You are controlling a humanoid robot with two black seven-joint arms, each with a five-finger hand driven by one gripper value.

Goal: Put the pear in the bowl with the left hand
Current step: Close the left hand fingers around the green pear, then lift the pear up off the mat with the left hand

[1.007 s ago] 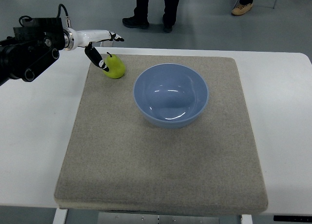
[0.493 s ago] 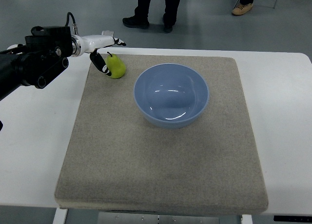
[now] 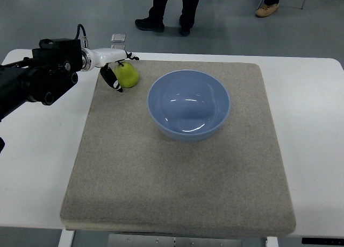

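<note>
One smooth green pear (image 3: 128,75) sits on the coarse felt mat (image 3: 177,171); left hand (image 3: 114,66) fingers curl around it, beside the glossy round blue bowl (image 3: 188,104)

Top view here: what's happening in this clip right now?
The left hand has reached in at the mat's far left corner, its fingers around the green pear but not clearly closed. The blue bowl beside it is empty. The right arm is out of view.
</note>
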